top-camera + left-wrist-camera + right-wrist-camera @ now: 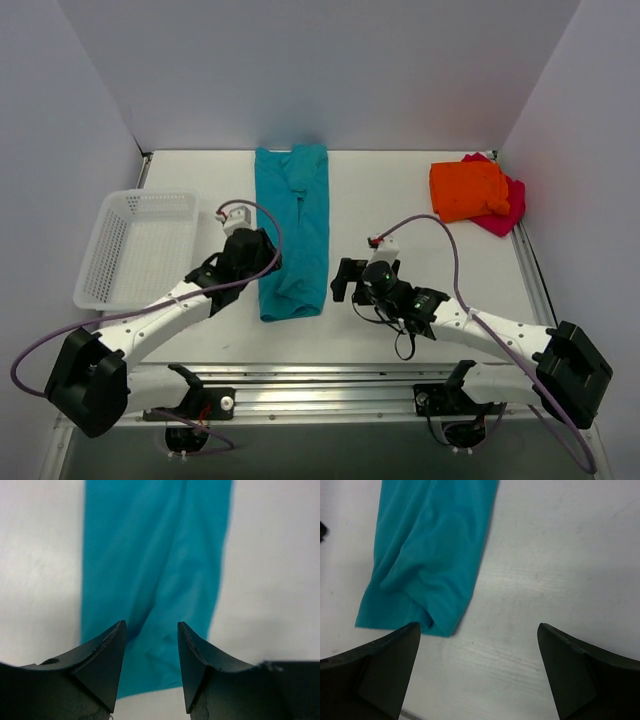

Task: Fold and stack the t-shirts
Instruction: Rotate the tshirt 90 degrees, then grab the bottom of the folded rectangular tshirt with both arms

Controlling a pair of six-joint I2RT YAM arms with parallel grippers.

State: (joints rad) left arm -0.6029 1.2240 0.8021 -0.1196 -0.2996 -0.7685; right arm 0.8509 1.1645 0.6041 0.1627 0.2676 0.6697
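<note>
The teal-blue t-shirt lies folded into a long narrow strip running from the table's back to near its front edge. It also shows in the left wrist view and the right wrist view. My left gripper is open and empty, above the strip's near left edge. My right gripper is open wide and empty, just right of the strip's near end. The orange t-shirt lies folded on the magenta-pink t-shirt at the back right.
A white mesh basket stands at the left of the table, beside the left arm. White walls close in the back and both sides. A metal rail runs along the near edge.
</note>
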